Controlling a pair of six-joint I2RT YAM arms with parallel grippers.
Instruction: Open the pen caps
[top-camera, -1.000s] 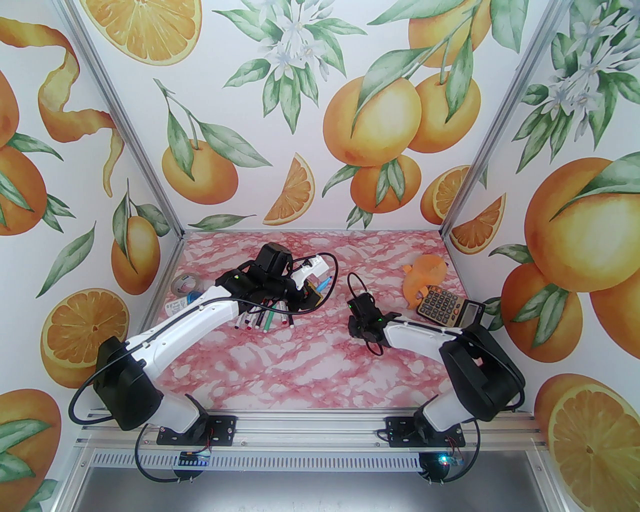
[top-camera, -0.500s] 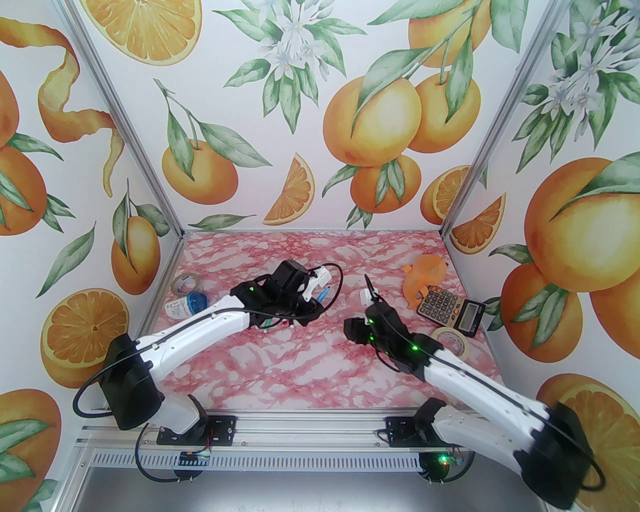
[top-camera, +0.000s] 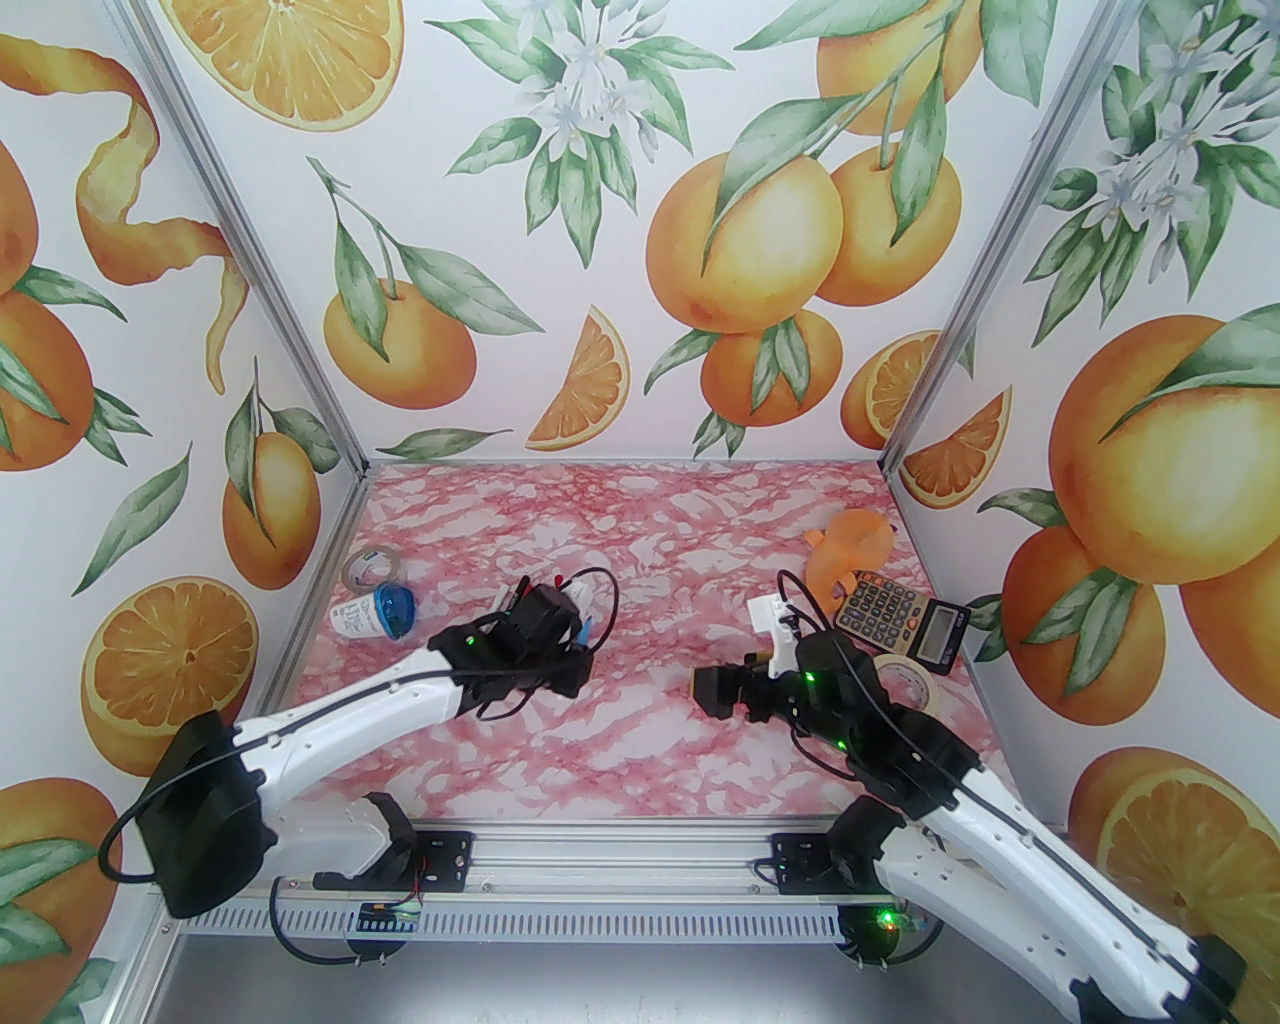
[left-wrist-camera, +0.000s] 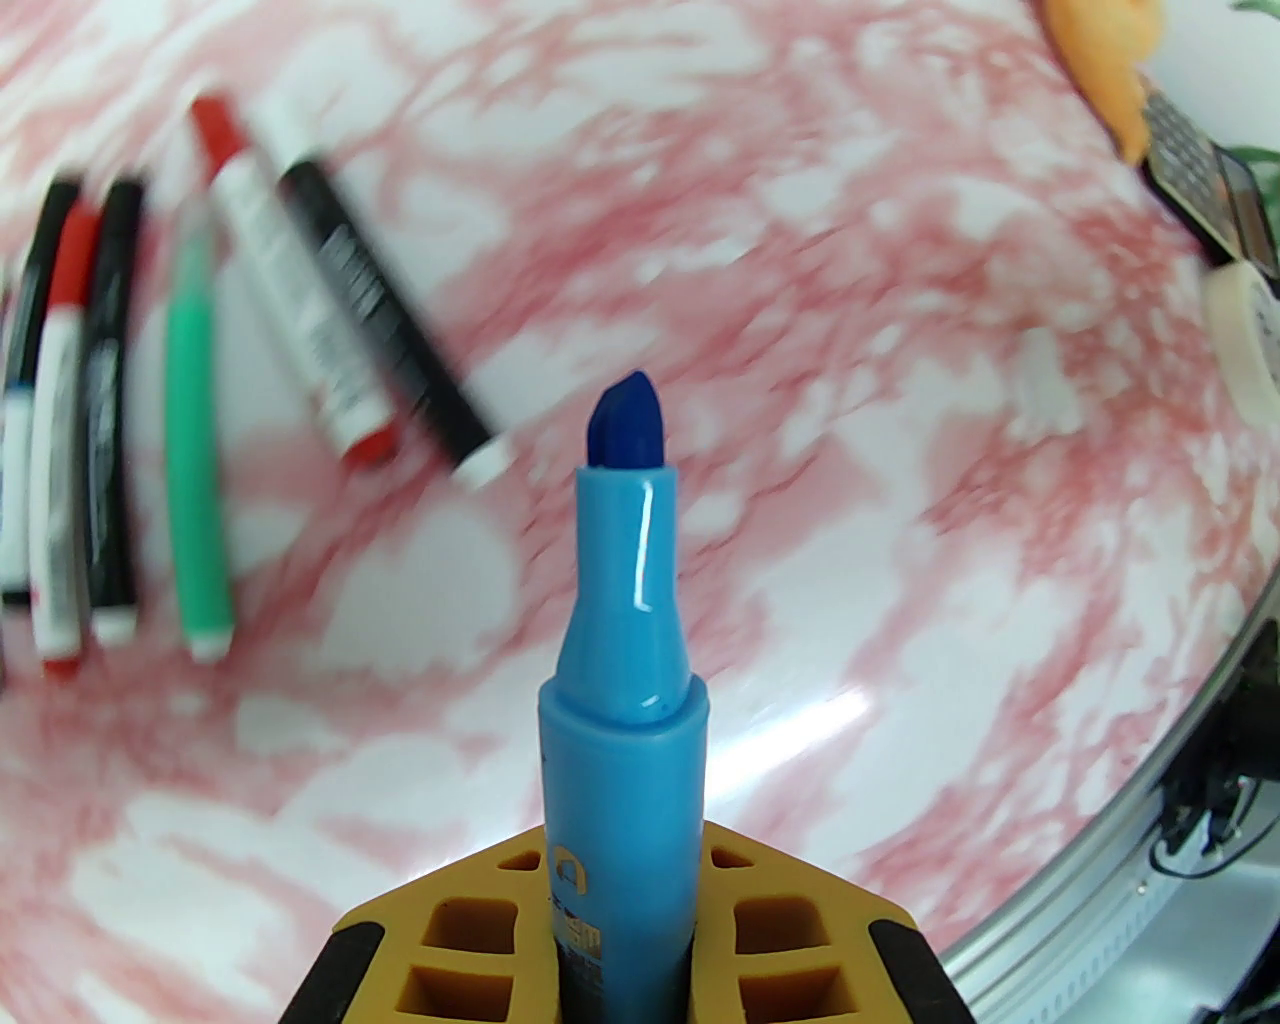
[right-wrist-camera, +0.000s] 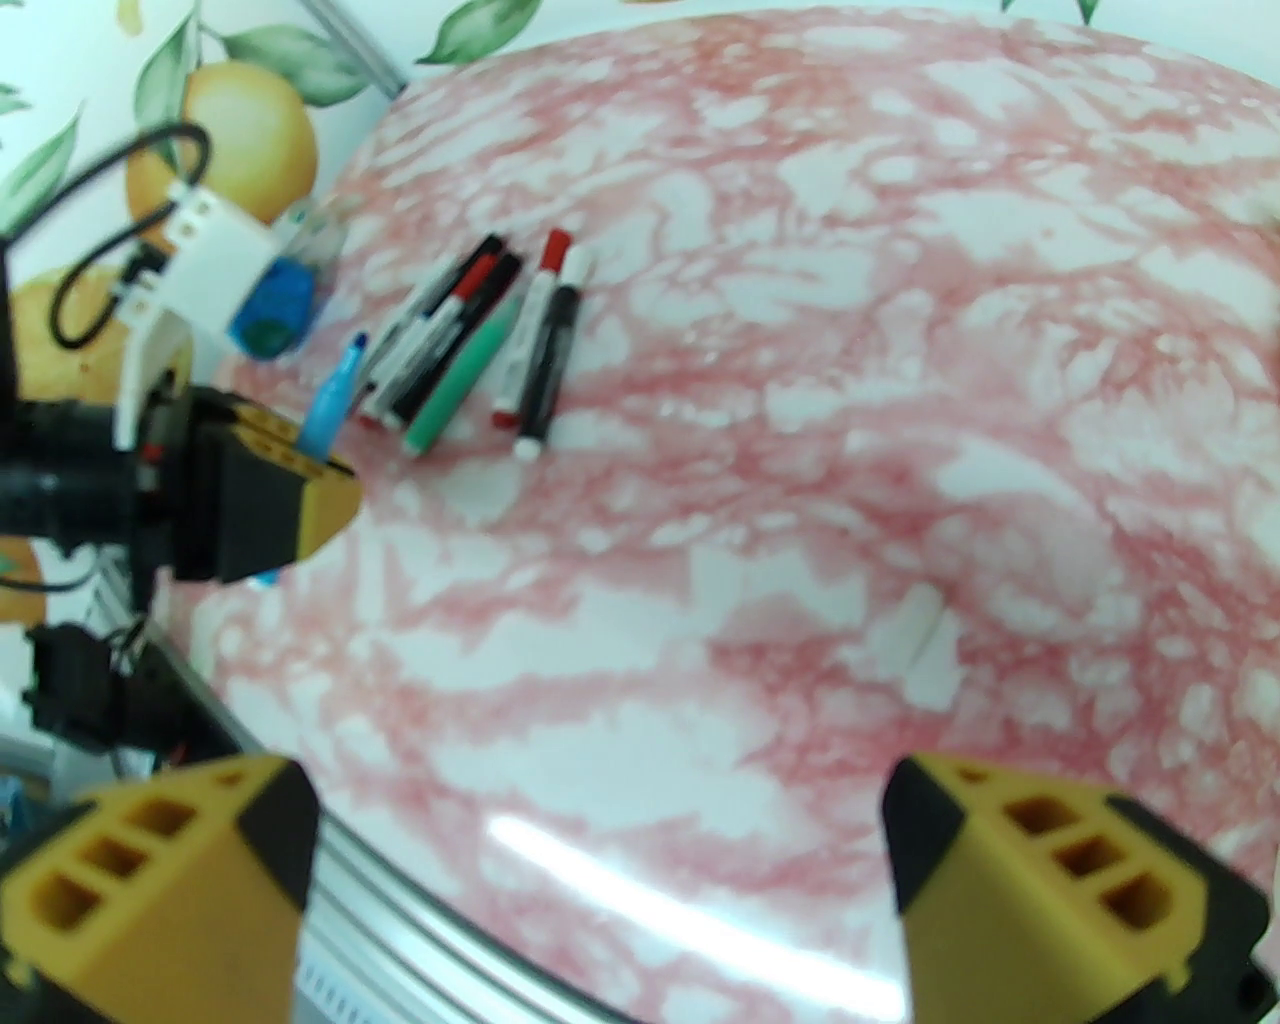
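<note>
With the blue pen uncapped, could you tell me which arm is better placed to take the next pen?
Probably right: right gripper open and empty; left gripper shut on the blue pen, though the pens lie nearer it.

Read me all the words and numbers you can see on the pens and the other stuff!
On the blue pen: barrel print partly hidden, unreadable.
On the pens on the table: print too blurred to read.
On the calculator: keys too small to read.
On the bottle: label too small to read.
Nothing can be read.
</note>
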